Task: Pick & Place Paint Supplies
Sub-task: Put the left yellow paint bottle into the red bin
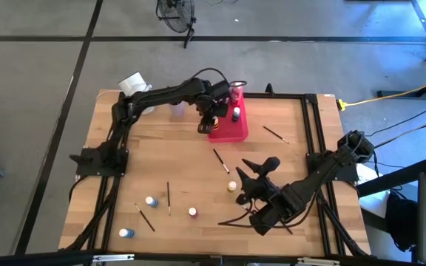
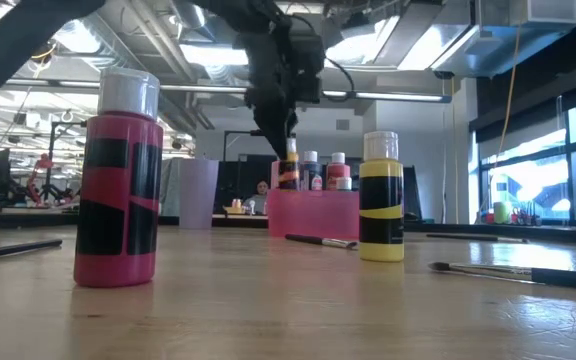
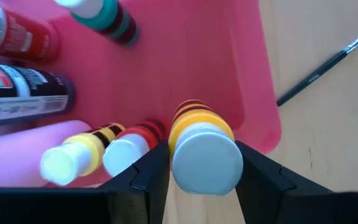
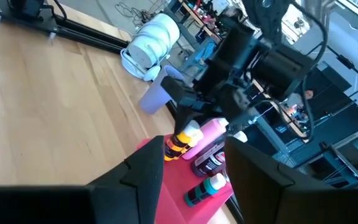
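Note:
My left gripper (image 1: 208,122) is shut on an orange paint bottle (image 3: 197,127) with a white cap, over the pink tray (image 1: 237,131) near its left wall. Yellow (image 3: 73,158), red (image 3: 132,146), teal (image 3: 114,18) and dark (image 3: 23,99) bottles lie or stand in the tray. My right gripper (image 1: 259,164) hangs open and empty above the table's right half, pointing toward the tray. Loose on the table stand a yellow bottle (image 1: 232,186), a pink one (image 1: 193,212) and two blue ones (image 1: 151,201), among several thin brushes (image 1: 221,160). My left gripper pinches the orange bottle's upper end, at the white cap (image 3: 182,165), between its two fingers. The fingers come from above, pointing steeply down. The bottle hangs nearly upright below them, cap up. Its lower end (image 2: 288,178) is level with the tray's rim; whether it stands on the tray's floor I cannot tell.
A lilac cup (image 2: 197,192) stands on the table left of the tray. A brush (image 1: 275,134) lies right of the tray, others (image 1: 168,198) near the front left. A black frame rail (image 1: 310,125) runs along the table's right side.

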Robot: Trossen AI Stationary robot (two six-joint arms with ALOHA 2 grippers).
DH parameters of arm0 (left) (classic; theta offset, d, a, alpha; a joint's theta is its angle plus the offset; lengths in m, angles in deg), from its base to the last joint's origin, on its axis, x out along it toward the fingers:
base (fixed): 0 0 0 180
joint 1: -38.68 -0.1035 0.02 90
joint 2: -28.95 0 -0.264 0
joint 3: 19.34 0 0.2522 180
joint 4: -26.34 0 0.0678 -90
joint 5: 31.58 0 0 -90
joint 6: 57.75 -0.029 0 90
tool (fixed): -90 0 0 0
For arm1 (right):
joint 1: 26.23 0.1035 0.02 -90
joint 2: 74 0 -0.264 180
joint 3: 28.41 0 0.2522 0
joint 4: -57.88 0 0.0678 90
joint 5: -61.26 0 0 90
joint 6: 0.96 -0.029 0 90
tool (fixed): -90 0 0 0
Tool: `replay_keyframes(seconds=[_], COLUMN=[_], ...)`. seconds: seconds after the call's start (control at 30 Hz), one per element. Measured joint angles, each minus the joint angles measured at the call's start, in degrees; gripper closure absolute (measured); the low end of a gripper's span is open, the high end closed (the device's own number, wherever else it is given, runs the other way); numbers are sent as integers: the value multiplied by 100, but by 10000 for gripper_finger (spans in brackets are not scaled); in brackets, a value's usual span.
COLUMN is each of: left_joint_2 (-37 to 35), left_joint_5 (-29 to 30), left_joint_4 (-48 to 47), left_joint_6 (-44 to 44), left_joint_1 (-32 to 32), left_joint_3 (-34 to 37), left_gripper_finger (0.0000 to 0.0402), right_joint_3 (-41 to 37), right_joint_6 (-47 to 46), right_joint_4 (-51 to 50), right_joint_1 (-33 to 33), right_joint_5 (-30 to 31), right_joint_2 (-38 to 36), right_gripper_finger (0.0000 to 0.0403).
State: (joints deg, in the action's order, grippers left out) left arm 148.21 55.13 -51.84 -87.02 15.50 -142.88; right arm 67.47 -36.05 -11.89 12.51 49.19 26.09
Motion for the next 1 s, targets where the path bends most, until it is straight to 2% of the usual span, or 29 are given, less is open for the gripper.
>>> replay_keyframes(seconds=[0.33,1.0], left_joint_2=[402,437], left_joint_5=[-94,-92], left_joint_4=[34,-22], left_joint_6=[0,88], left_joint_1=[-143,-207], left_joint_3=[0,0], left_gripper_finger=[256,256], right_joint_3=[0,0], right_joint_6=[-607,-669], right_joint_4=[-495,-527], right_joint_1=[0,0], right_joint_5=[-13,-63], right_joint_2=[0,0], right_gripper_finger=[231,231])
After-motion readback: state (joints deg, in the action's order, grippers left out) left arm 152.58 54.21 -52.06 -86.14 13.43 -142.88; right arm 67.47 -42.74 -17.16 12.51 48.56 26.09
